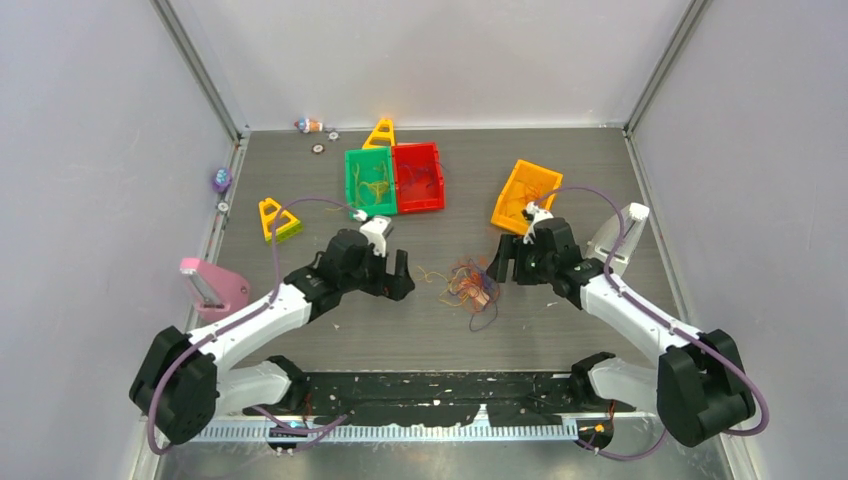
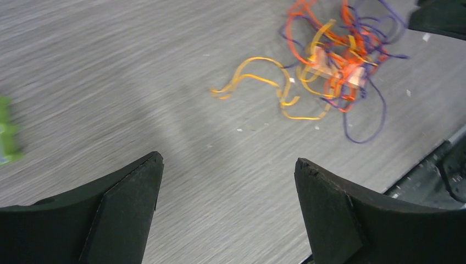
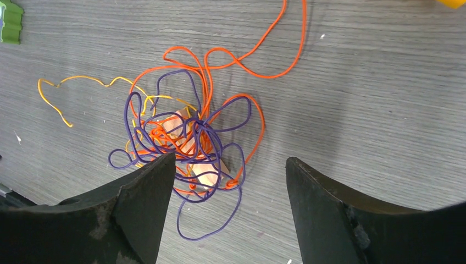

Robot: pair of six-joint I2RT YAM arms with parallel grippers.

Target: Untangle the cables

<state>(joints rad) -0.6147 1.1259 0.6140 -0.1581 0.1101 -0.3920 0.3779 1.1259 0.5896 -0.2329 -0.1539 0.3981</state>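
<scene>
The cables (image 1: 472,285) lie as one knot of orange, purple and yellow strands on the table between my two arms. A small pale piece sits inside the knot. In the left wrist view the cables (image 2: 340,66) are far ahead, with a yellow strand (image 2: 258,60) trailing toward me. My left gripper (image 2: 229,159) is open over bare table, left of the knot (image 1: 400,272). My right gripper (image 3: 231,158) is open just above the cables (image 3: 199,127), its left finger over the knot's edge. It sits right of the knot (image 1: 503,262).
A green bin (image 1: 370,180) and a red bin (image 1: 418,175) stand side by side at the back, and an orange bin (image 1: 525,195) is tipped at the back right. Yellow triangular pieces (image 1: 272,218) and a pink object (image 1: 213,285) lie on the left.
</scene>
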